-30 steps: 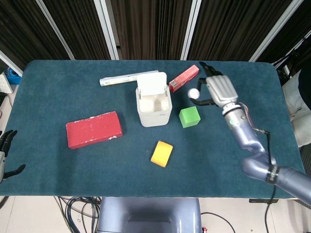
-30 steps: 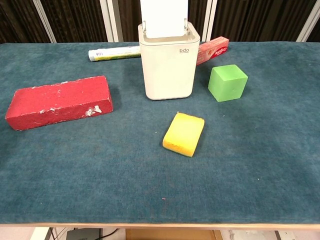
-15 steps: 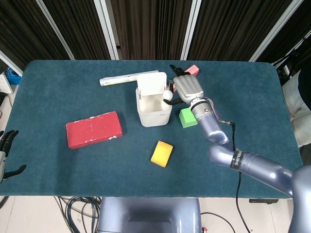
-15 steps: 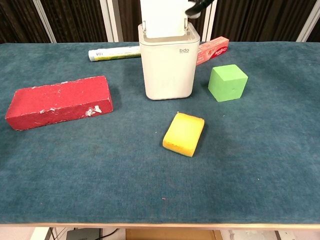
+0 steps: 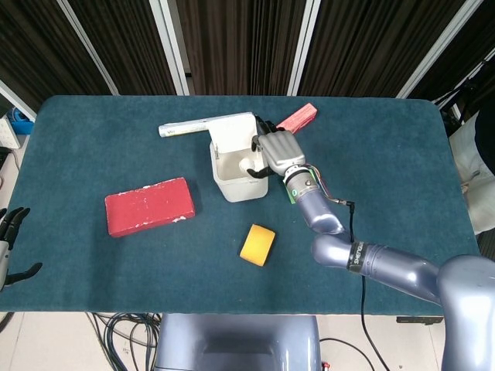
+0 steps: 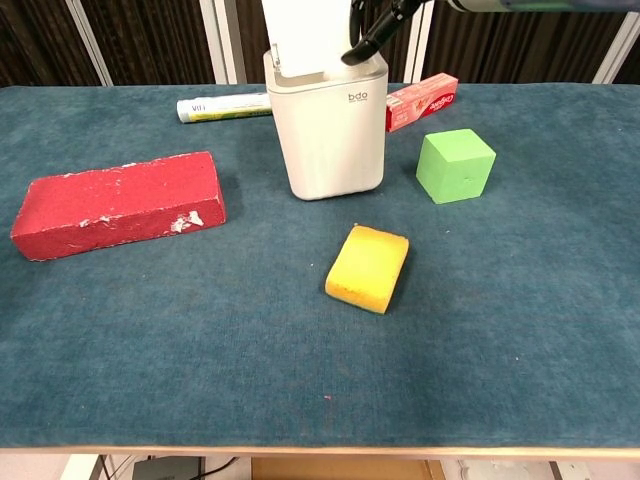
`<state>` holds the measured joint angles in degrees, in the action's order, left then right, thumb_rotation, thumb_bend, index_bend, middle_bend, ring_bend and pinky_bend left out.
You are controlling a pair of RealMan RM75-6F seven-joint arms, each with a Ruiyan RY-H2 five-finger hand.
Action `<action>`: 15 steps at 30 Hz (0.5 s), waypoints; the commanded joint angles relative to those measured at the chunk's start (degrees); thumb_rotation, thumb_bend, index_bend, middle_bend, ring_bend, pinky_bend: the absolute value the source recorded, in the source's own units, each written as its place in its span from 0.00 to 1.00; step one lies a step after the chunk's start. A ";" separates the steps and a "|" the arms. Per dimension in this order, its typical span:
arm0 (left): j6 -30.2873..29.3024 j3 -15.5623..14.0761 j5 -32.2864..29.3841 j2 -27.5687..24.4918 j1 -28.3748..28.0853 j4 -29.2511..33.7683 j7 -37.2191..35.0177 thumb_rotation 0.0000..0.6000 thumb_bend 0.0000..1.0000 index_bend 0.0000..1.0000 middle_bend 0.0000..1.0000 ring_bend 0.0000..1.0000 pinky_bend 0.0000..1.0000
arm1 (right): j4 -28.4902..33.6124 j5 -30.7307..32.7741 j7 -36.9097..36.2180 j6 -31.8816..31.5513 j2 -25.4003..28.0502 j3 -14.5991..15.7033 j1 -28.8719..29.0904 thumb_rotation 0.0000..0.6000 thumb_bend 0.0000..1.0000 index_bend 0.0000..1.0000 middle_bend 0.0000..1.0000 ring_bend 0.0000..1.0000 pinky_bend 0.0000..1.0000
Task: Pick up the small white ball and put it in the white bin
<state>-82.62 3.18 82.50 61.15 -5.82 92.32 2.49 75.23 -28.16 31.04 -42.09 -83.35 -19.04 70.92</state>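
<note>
The white bin (image 5: pixel 232 188) stands mid-table with its lid up, and in the chest view the white bin (image 6: pixel 335 140) leans to the left. My right hand (image 5: pixel 277 151) lies over the bin's right rim, its fingers curled down into the opening. A pale round shape at the fingertips, the small white ball (image 5: pixel 250 163), sits pinched inside the bin's mouth. The chest view catches only the dark fingers (image 6: pixel 372 32) at the rim. My left hand (image 5: pixel 11 232) hangs off the table's near left corner, fingers apart and holding nothing.
A green cube (image 6: pixel 455 165) sits right of the bin, a yellow sponge (image 5: pixel 257 244) in front of it, and a red brick (image 5: pixel 149 205) to its left. Behind the bin lie a red carton (image 5: pixel 298 117) and a white tube (image 5: pixel 186 126).
My right hand carried the ball leftward from above the red carton to the bin and dipped into its opening. The bin has shifted and tipped to the left. The left hand stayed still.
</note>
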 commanded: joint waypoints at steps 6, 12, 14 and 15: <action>0.06 -0.06 0.00 -0.10 -0.01 0.04 -0.06 1.00 0.17 0.13 0.16 0.02 0.00 | 0.93 4.17 1.63 -1.23 0.98 1.21 1.39 1.00 0.09 0.26 0.01 0.07 0.24; 0.16 -0.11 -0.13 -0.16 -0.01 0.08 0.19 1.00 0.17 0.13 0.16 0.02 0.00 | 2.88 3.89 -0.60 -2.26 3.48 0.57 0.17 1.00 0.09 0.26 0.02 0.07 0.24; 0.19 -0.17 -0.09 -0.27 0.01 0.18 0.14 1.00 0.17 0.13 0.16 0.02 0.00 | 3.56 3.70 -1.60 -2.54 4.52 0.34 -0.57 1.00 0.09 0.27 0.02 0.08 0.24; 0.19 -0.17 -0.07 -0.31 0.01 0.22 0.12 1.00 0.17 0.13 0.16 0.02 0.00 | 4.01 3.63 -2.24 -2.79 5.20 0.21 -1.12 1.00 0.09 0.27 0.02 0.08 0.24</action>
<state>-82.43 3.01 82.43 60.84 -5.81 92.54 2.61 78.54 -24.34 29.65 -44.49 -79.03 -18.55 70.56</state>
